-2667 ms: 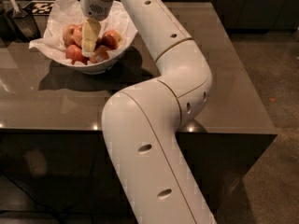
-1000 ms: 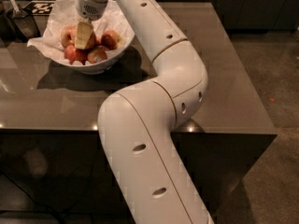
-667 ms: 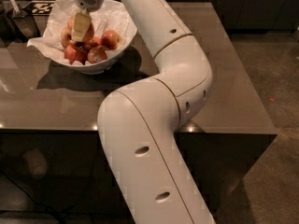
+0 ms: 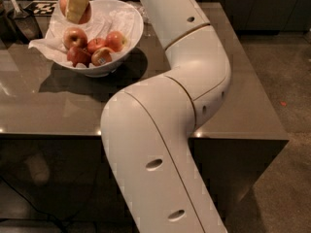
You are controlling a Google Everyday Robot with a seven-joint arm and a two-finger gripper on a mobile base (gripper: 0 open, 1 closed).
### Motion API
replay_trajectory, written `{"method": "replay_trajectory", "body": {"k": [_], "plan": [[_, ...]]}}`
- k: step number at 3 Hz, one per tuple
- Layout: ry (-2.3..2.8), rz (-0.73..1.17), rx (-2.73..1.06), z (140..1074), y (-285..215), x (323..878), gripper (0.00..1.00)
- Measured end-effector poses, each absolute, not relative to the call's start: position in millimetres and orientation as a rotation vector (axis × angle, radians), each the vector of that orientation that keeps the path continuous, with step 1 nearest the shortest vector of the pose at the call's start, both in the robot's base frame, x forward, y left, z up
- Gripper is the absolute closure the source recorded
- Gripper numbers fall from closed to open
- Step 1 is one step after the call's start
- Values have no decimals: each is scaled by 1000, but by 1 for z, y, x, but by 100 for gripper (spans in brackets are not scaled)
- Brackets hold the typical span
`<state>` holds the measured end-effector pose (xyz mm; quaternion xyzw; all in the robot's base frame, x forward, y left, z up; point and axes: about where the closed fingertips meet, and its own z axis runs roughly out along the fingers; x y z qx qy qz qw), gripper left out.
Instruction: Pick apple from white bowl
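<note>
My gripper [image 4: 76, 8] is at the top left, raised above the back left of the white bowl [image 4: 137, 27]. It is shut on the apple [image 4: 62, 3], whose red skin shows on both sides of the yellowish finger [image 4: 77, 1]. The apple hangs clear of the other fruit. The bowl stands on the brown table [image 4: 58, 106], lined with crumpled white paper [image 4: 41, 43]. Several smaller red apples [image 4: 75, 37] lie in it, one with a white sticker [image 4: 102, 57].
My white arm [image 4: 184, 81] runs from the bottom middle up over the table to the bowl. A dark holder with a utensil [image 4: 19, 18] and a black-and-white marker [image 4: 38, 6] sit at the back left. The table's front edge [image 4: 48, 134] is near.
The gripper has lifted up out of the bowl and a little to the back left, carrying the apple with it. The other apples stay in the bowl.
</note>
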<state>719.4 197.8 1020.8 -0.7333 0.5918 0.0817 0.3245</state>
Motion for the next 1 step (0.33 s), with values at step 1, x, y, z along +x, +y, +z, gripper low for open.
{"method": "replay_trajectory", "body": {"k": [1], "plan": [[1462, 180, -1933, 1055, 197, 705, 100]]}}
